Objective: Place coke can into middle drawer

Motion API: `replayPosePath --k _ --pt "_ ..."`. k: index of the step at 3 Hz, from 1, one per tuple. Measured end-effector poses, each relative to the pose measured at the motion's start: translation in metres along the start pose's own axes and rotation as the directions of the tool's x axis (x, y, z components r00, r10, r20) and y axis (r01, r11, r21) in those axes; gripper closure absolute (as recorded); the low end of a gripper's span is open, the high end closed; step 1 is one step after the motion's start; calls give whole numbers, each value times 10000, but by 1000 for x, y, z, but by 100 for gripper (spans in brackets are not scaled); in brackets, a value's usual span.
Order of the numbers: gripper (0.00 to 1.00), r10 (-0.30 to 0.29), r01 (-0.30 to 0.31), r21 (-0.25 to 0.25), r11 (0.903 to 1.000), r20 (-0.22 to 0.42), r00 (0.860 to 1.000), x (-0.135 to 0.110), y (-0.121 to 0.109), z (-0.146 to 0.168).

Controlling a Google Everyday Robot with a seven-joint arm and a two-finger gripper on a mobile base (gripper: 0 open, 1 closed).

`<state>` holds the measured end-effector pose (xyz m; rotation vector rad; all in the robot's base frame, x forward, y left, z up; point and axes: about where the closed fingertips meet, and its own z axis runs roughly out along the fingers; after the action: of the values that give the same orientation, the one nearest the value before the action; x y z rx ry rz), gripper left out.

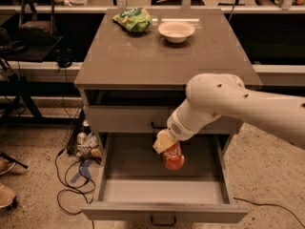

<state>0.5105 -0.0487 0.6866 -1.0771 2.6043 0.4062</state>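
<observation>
In the single camera view, we see the arm reaching in from the right and bending down in front of the desk. Its claw is closed around the upper end of the coke can. The can hangs in the air above the open middle drawer, over the rear half of the tray and near its middle from side to side. It appears clear of the grey floor and both side walls. It sits just below the closed upper drawer front and its small dark handle.

We judge the main risk to be a release from this height. The can would land on one end, then could topple and roll toward a wall or the front panel. A second risk is the wrist housing, which sits close to the upper drawer front. Lowering straight down may brush that panel or its handle and twist the can in the grip. The hold is also only on one end, so a quick move could make the can swing or slip.

The can's long axis runs close to vertical. It leans a little, with the held end up and slightly left and the free end down and slightly right. We cannot tell which end is the silver top, because the claw covers the upper one.

On the desk, the green snack bag and the white bowl lie well apart from all this.
</observation>
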Motion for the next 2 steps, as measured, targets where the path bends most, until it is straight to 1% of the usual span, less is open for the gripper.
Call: replayPosePath --k 1,2 --pt "100 578 -568 -626 9964 140 9982 9 2 62" --pt "100 1181 -1075 -1208 9868 847 9894 0 -3 126"
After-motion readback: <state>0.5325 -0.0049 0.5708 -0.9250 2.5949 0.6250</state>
